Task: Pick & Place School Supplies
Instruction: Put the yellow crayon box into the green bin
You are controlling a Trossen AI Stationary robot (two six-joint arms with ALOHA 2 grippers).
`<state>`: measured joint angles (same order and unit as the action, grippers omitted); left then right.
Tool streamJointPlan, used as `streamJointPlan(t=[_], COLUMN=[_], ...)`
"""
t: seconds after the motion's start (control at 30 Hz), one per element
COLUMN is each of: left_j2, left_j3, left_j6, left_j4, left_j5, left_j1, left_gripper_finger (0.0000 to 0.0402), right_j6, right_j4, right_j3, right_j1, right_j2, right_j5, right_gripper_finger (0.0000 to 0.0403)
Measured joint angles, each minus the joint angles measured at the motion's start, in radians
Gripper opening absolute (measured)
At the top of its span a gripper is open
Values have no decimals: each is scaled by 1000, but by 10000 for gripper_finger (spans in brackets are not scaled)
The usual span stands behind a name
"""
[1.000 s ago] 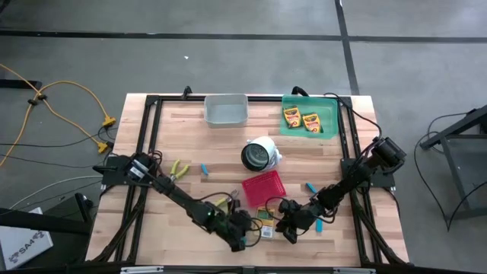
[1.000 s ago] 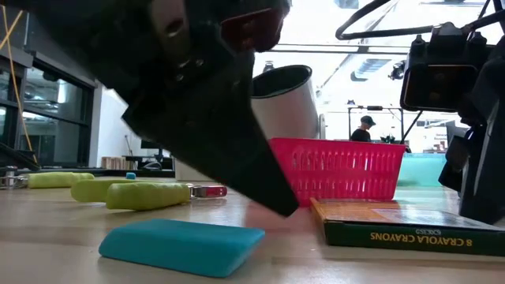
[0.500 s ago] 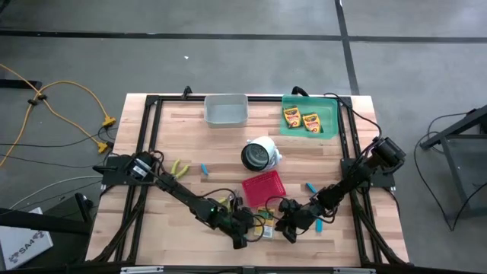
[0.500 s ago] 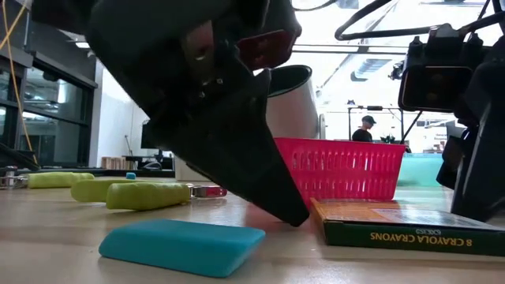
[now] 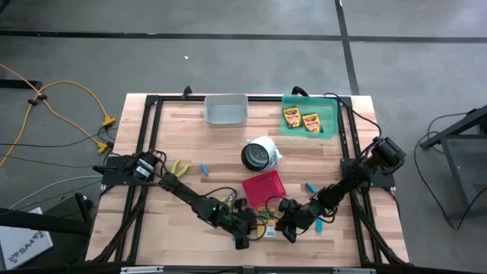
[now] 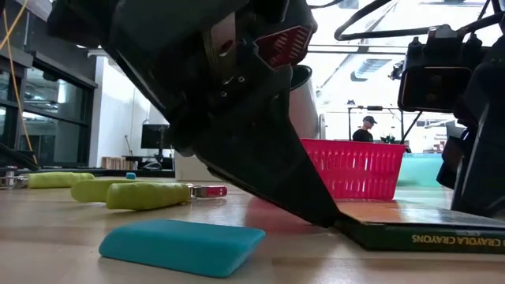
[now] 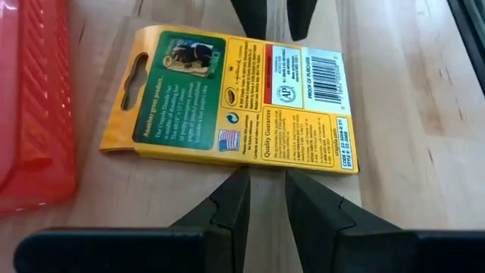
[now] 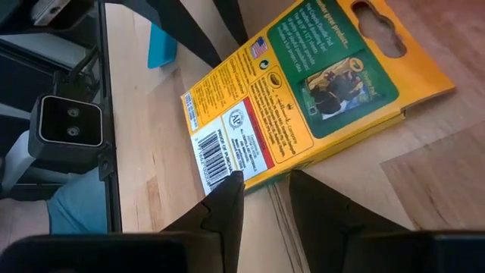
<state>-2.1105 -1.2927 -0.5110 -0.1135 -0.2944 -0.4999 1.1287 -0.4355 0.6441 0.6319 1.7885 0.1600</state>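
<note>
Left gripper (image 7: 265,196): fingers slightly parted, touching the crayon box (image 7: 235,98) edge, gripping nothing.
Right gripper (image 8: 265,193): fingers slightly parted, touching the box's opposite edge.

A crayon box (image 5: 265,222) lies flat on the table (image 5: 183,129) near the front edge, between the left gripper (image 5: 245,234) on its left and the right gripper (image 5: 283,230) on its right. The basket (image 5: 264,187) is just behind it. Behind the basket lies the cylinder (image 5: 260,153). The bin (image 5: 226,110) and the tray (image 5: 326,125) stand at the far edge, with two crayon boxes (image 5: 300,117) in the tray.
</note>
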Motion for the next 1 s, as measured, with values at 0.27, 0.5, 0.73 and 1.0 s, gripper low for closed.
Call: streamJointPlan(t=[0.27,0.5,0.73,1.0], left_j2=[0,0,5,5], left_j3=[0,-8,-12,-12], left_j6=[48,69,104,122], left_j4=[-71,-111,-180,-184], left_j5=[-12,-13,-26,-43], left_j1=[1,0,3,6], left_gripper_finger=[81,81,81,81], right_j6=[5,6,5,4], right_j4=[2,-1,-10,-17], right_j3=[-1,-2,-2,-2], right_j1=[0,1,1,1], right_j2=[-1,-1,-1,-1], right_j5=[-3,-3,-9,-9], right_gripper_finger=[103,103,103,103])
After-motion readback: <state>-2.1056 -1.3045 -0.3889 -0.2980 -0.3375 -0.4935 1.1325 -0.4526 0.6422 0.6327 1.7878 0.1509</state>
